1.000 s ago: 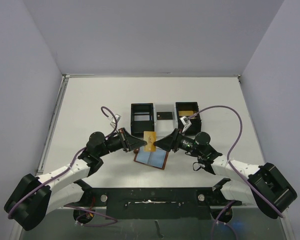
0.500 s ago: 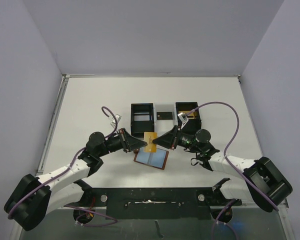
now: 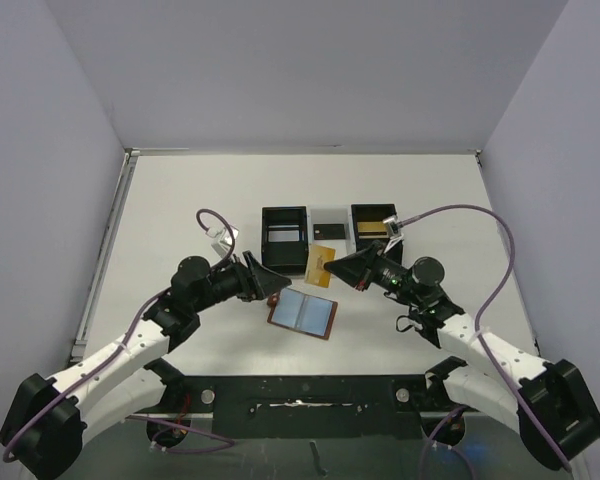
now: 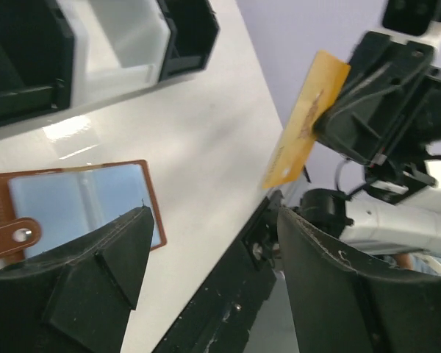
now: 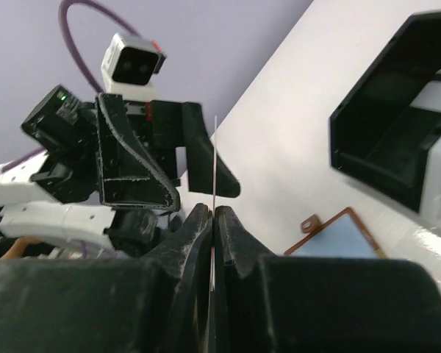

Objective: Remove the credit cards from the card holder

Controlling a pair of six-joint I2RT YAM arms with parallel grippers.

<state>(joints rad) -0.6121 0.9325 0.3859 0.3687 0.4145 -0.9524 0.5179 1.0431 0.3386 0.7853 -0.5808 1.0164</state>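
Top external view: the right pincer (image 3: 333, 268) pinches a gold card (image 3: 321, 265) aloft, the left pincer (image 3: 272, 284) is spread near it, the brown wallet (image 3: 304, 314) lies open on the surface (image 3: 180, 205)

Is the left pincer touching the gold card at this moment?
Apart. The left wrist view shows the left pincer open, with a plain gap between it and the card, which only the right pincer clamps.

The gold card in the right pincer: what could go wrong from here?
1. The right pincer holds the gold card by one edge only, above the table; it may pivot or slip out.
2. The open left pincer stands close beside the card; either arm moving could knock it.
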